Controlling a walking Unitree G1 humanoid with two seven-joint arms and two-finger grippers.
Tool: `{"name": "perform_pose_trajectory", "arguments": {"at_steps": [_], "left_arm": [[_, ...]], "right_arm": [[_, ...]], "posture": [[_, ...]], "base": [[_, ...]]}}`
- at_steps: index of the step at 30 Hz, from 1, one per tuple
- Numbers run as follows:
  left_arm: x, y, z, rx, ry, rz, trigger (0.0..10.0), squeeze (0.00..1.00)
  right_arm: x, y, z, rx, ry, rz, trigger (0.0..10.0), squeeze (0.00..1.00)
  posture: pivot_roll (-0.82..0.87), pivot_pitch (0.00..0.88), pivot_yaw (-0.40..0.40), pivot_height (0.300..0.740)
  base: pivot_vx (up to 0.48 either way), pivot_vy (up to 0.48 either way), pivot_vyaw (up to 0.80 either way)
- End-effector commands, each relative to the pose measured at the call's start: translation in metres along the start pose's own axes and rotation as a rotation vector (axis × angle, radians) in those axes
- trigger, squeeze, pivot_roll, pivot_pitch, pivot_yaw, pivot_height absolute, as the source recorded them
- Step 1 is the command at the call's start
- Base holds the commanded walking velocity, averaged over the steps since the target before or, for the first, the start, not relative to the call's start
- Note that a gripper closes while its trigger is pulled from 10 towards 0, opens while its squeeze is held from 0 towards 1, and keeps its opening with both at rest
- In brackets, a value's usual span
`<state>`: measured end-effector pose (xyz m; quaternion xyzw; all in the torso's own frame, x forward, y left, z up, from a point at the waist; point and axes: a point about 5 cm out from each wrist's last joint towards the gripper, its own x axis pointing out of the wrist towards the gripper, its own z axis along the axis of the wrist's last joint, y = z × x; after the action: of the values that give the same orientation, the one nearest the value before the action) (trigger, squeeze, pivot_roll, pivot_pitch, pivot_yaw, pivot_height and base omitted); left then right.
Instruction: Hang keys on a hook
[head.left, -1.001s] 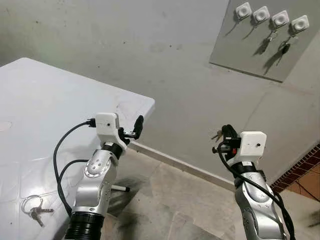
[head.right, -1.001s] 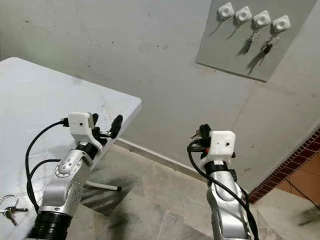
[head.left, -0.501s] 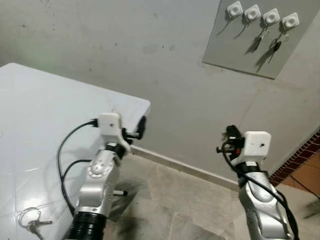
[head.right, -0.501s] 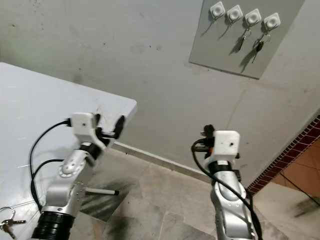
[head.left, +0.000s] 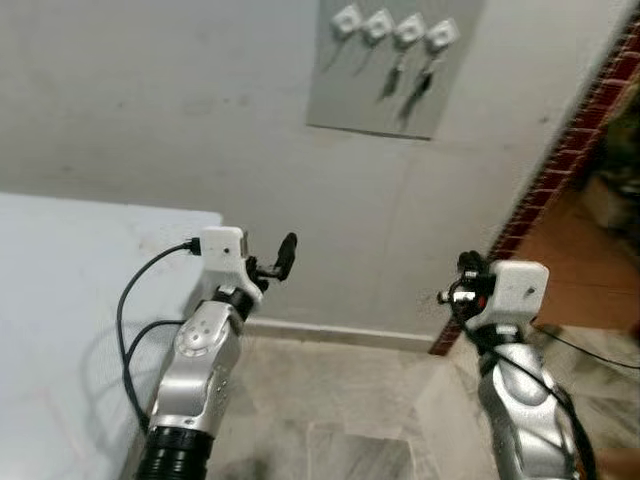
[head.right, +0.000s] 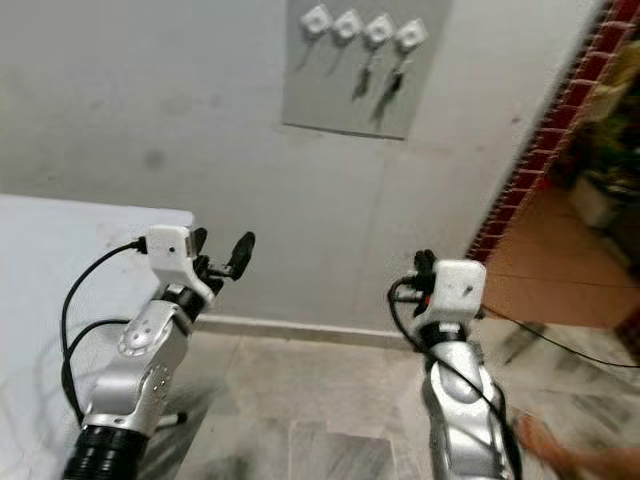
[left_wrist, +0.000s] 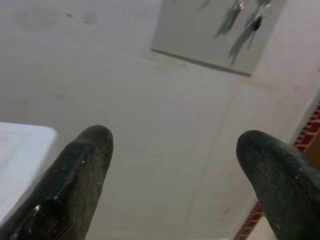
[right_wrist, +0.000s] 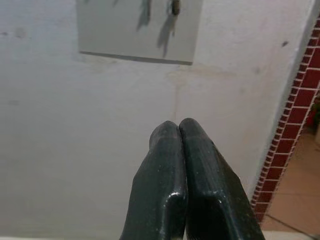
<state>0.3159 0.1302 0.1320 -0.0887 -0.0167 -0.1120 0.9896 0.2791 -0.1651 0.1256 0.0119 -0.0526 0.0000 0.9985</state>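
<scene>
A grey board (head.left: 372, 95) hangs high on the wall with a row of white hooks (head.left: 378, 22) along its top. Dark keys (head.left: 418, 88) dangle from its two right-hand hooks; the two left-hand hooks are bare. My left gripper (head.left: 272, 264) is raised in front of the wall, below and left of the board, open with nothing between its fingers (left_wrist: 75, 180). My right gripper (head.left: 467, 264) is up at the same height, below and right of the board. Its fingertips (right_wrist: 170, 145) are pressed together, shut, and no key shows between them.
A white table (head.left: 70, 300) stands at my left, its corner near the left arm. A red brick wall edge (head.left: 570, 150) marks an opening on the right, with an orange floor beyond. A thin cable (head.left: 590, 347) lies on the tiles there.
The camera has swung right: the hook board now sits top centre, and the key ring on the table has left the picture. Both arms keep the same raised pose.
</scene>
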Motion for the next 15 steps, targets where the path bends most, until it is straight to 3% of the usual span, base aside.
{"name": "perform_pose_trajectory", "arguments": {"at_steps": [1, 15], "left_arm": [[0.0017, -0.0072, -0.0010, 0.004, 0.008, -0.017, 10.0, 0.00], [0.0048, -0.0069, -0.0018, 0.015, 0.050, -0.051, 10.0, 0.00]], "right_arm": [[0.0010, -0.0074, 0.0025, 0.002, -0.004, -0.037, 10.0, 0.00], [-0.0022, -0.0103, -0.0024, 0.024, 0.042, -0.121, 10.0, 0.00]], "posture": [[0.05, 0.000, -0.037, 0.740], [0.02, 0.000, 0.011, 0.740]], "base": [[0.000, 0.000, 0.00], [0.000, 0.000, 0.00]]}}
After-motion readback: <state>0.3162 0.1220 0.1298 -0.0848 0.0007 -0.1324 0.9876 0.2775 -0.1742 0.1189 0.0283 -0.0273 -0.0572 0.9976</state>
